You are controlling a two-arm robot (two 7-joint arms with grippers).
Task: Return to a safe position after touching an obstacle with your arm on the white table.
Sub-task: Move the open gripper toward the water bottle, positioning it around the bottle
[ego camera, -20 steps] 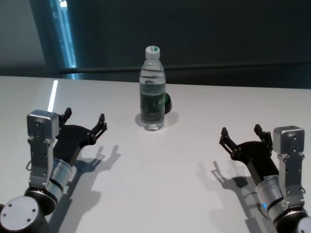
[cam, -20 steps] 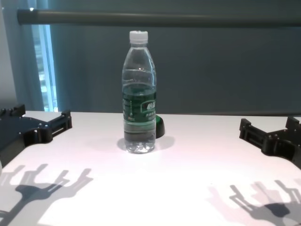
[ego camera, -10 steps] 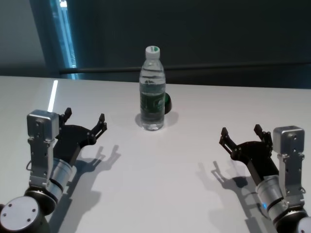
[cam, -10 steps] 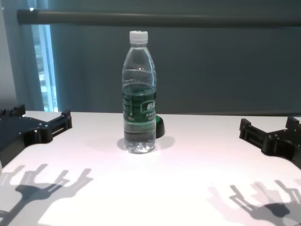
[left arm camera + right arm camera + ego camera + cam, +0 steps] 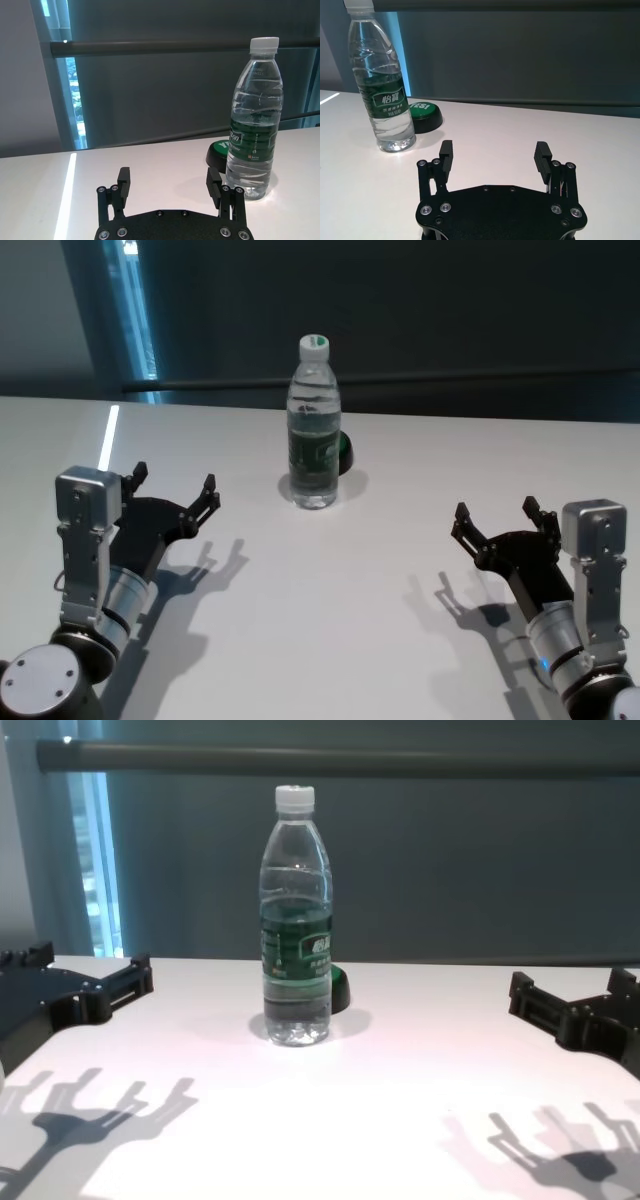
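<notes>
Nothing has shifted since earlier: left gripper [image 5: 175, 491] and right gripper [image 5: 497, 523] hover wide open, empty, well apart from the upright bottle [image 5: 313, 425] mid white table [image 5: 330, 620], apparently already retreated.

This looks like a lab or a test room in an office building. The glossy white worktop [image 5: 330, 620] is almost bare. Beyond each end effector there is a dark glass wall [image 5: 420, 310] with a horizontal rail [image 5: 340, 758].
</notes>
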